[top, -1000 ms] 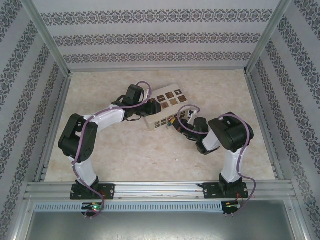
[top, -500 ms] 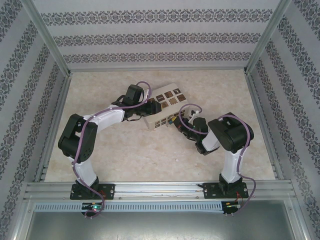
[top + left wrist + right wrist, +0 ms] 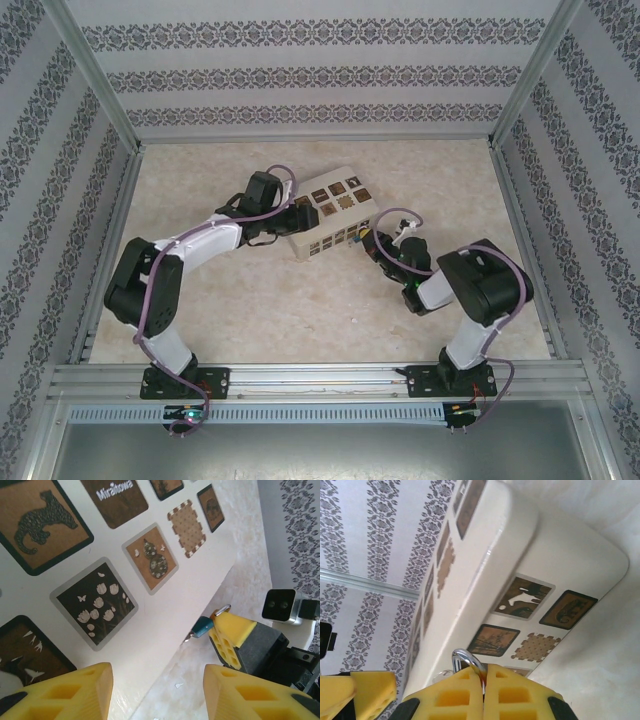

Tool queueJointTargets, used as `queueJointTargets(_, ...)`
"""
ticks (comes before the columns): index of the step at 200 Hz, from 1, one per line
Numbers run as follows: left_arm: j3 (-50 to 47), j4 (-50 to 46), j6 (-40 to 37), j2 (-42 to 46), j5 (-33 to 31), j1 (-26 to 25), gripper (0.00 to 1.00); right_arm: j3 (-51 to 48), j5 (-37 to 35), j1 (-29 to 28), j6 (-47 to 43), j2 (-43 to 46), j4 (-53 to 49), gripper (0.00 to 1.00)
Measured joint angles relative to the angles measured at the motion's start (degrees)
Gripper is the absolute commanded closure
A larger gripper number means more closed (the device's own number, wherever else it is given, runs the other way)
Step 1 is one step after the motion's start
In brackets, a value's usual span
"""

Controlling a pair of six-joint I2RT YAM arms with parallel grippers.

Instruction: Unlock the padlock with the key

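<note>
From above we see two arms over one marbled table [image 3: 300,310]. The left gripper [image 3: 297,222] is at the left end of one cream box [image 3: 335,200] with rounded corners. The right gripper [image 3: 366,240] is just beside the box's near right side. On the left wrist we count two yellow, honeycombed fingers [image 3: 85,690] held well apart over the glossy lid with its brown squares. Past the edge, one small blue padlock [image 3: 202,626] sits at the right gripper's tip. On the right wrist, its two fingers are pressed together, pinching one silvery loop [image 3: 464,657] against the box's side.
</note>
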State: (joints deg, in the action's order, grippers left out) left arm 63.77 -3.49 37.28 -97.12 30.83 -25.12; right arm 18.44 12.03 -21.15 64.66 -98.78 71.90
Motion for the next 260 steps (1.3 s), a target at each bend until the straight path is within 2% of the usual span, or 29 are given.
queueJointTargets(50, -3.2, 0.3, -2.7, 9.5, -4.2, 1.7, 0.44, -0.2, 0.0, 0.0, -8.3, 16.5, -15.7, 1.0)
queueJointTargets(133, -13.9, 3.5, -13.3, 25.1, -19.5, 6.0, 0.17, 6.5, 0.0, 0.0, -22.4, 39.1, -51.7, 1.0)
queueJointTargets(168, -15.4, 6.0, -19.1, 28.3, -26.1, 6.8, 0.11, 10.6, 0.5, -1.1, -26.8, 43.6, -66.3, 1.0)
queueJointTargets(212, -16.2, 12.2, -26.7, 28.7, -32.5, 7.3, 0.0, 18.4, 0.3, -2.9, -29.1, 45.1, -86.3, 1.0)
queueJointTargets(260, -17.2, 21.6, -34.9, 28.2, -36.7, 7.3, 0.0, 21.2, -1.3, -3.8, -27.0, 45.0, -102.5, 1.0)
